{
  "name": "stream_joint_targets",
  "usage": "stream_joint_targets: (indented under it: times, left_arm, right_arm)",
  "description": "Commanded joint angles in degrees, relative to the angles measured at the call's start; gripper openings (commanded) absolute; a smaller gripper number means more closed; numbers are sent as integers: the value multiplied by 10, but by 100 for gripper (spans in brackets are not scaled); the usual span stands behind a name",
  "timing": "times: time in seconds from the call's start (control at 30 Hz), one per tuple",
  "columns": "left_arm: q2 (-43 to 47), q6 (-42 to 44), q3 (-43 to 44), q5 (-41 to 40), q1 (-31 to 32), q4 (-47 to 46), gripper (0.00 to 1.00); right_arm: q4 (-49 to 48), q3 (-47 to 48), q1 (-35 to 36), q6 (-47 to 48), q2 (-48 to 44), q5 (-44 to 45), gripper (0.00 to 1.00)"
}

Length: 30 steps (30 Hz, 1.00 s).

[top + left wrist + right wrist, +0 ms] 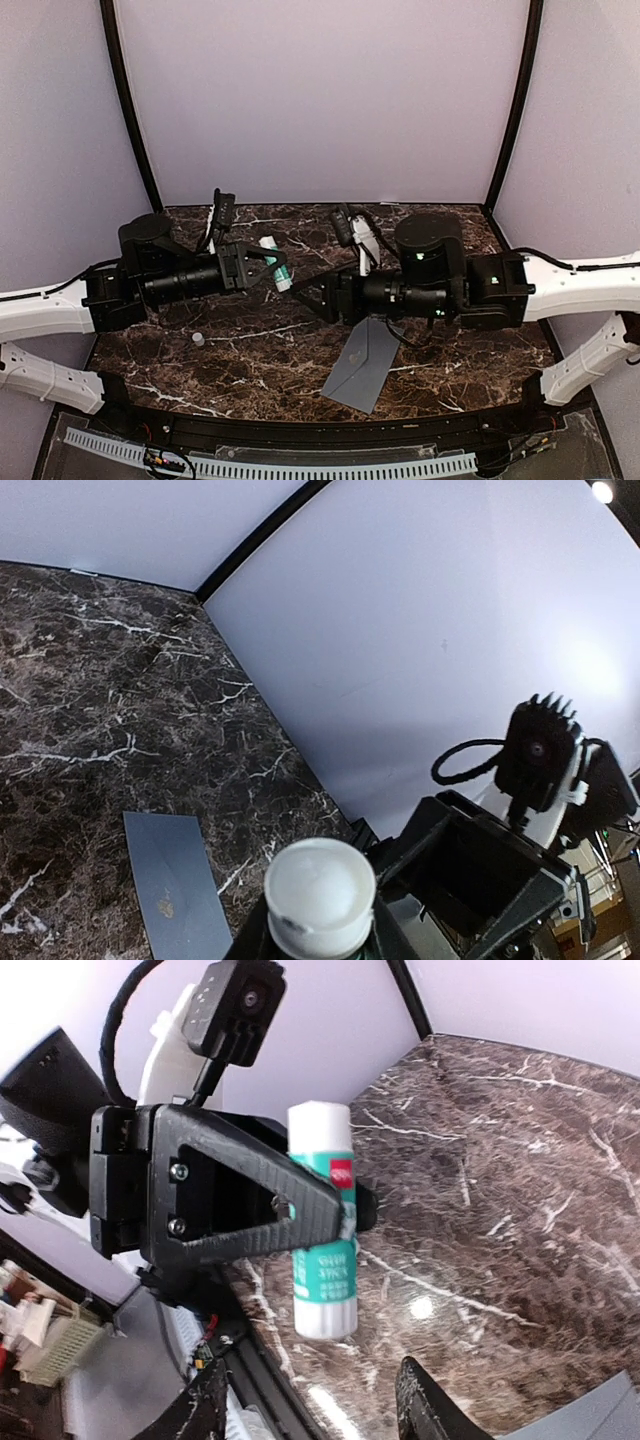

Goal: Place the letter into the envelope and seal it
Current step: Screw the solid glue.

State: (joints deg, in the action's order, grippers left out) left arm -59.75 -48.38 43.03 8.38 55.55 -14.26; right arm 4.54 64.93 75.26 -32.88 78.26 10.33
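Right wrist view shows us the left gripper clenched on a white-and-teal glue stick, while the right gripper stands released and empty. We see the flat grey-blue paper envelope lying on the dark marble table beneath the right arm, its flap apparently closed.

— The top view?
— High above the near edge of the table, looking down.
— The wrist views?
— Close, facing each other, sharing the glue stick. Top and left wrist share the envelope.
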Motion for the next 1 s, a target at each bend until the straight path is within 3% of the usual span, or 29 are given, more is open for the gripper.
stream_joint_targets:
  times: [0.0,0.2,0.4,0.57,0.7,0.9,0.97]
  left_arm:
    - [31,47,-2,81,-1,-73,0]
    - [34,48,-21,192,-1,-175,0]
    - [26,25,-33,247,-1,-264,0]
    - [19,18,-31,257,-1,-277,0]
    - [21,19,-31,256,-1,-274,0]
    - [21,18,-31,258,-1,-276,0]
    - [22,18,-32,258,-1,-276,0]
  right_arm:
    - [-206,-107,-39,-71,-50,-183,59]
    - [-349,-165,-63,-116,-76,-299,71]
    - [-415,-151,-63,-144,-35,-370,70]
    - [-426,-121,-57,-146,-3,-379,70]
    - [-434,-103,-50,-149,16,-388,63]
    - [-453,-94,-42,-153,32,-396,41]
    - [-459,-93,-41,-155,35,-397,37]
